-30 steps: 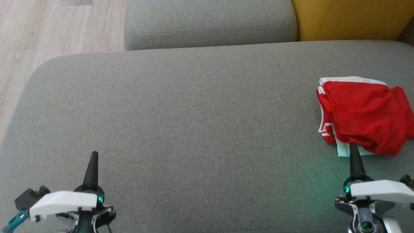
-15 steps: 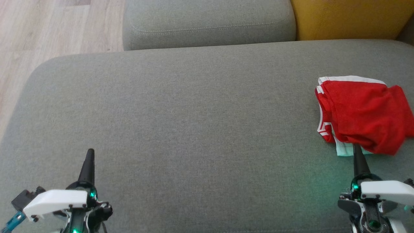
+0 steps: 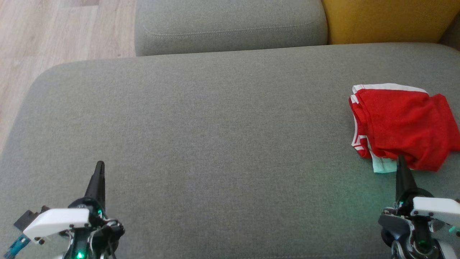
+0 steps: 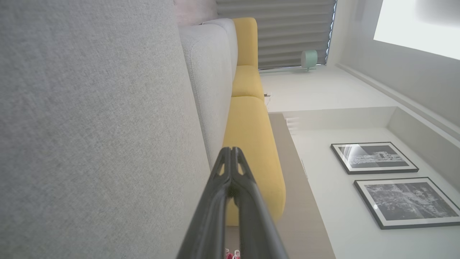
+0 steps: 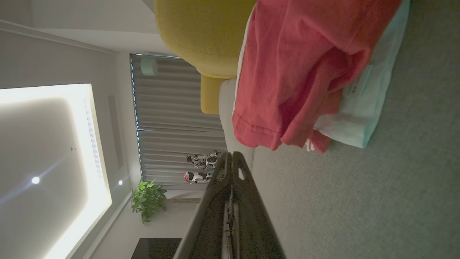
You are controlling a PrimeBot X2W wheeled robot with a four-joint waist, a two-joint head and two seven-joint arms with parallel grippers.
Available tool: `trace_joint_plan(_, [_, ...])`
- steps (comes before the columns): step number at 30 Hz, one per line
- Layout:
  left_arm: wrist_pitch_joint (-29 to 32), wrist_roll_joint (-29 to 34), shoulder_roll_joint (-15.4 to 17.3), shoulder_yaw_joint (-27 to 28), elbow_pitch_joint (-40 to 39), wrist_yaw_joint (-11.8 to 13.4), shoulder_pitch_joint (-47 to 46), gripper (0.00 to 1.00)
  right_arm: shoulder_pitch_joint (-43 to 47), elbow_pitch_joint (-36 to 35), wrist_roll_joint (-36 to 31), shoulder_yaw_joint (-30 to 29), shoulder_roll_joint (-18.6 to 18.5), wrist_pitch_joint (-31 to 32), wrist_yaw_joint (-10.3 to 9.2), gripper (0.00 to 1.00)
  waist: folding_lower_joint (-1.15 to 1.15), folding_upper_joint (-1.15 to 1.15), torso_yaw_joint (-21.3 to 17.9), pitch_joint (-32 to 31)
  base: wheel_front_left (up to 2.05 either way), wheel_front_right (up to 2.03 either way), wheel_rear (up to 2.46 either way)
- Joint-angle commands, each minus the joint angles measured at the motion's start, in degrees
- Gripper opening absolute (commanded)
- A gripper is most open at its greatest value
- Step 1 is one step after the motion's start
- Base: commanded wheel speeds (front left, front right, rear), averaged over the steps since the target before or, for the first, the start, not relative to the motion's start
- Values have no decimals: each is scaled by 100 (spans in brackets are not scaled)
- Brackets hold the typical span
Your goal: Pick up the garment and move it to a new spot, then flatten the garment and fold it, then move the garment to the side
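Grey sofa seat (image 3: 215, 126), wood floor (image 3: 54, 28) beyond (yellow cushion (image 3: 384, 19) far right). The red garment (image 3: 402, 122) lies folded at the seat's right side, just ahead of the right gripper (image 3: 400, 157); its jaws and the left gripper (image 3: 100, 164)'s are pressed together.

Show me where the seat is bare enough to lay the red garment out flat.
Bare: the wide middle of the grey seat, from the left gripper across to the garment, back to the grey back cushion. Crowded: the right end, where the garment lies folded by the right gripper.
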Motion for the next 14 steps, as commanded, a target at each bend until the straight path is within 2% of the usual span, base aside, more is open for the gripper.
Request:
trace_joint_plan(1, [57,-173,82,254,-143,-60,-376,0,-339,-182,236,79,-116,65,11,0,0,0,-3,1,0,0,0])
trace_joint_plan(8, [177,-575,83,320,-106,-85,-429,0,-381,-181,749,26,-114,175,11,0,0,0,-17,4,0,0,0])
trace_joint_plan(14, [180,-572,81,323,-106,-85,-430,0,-381,-180,740,15,-106,184,11,0,0,0,-17,4,0,0,0])
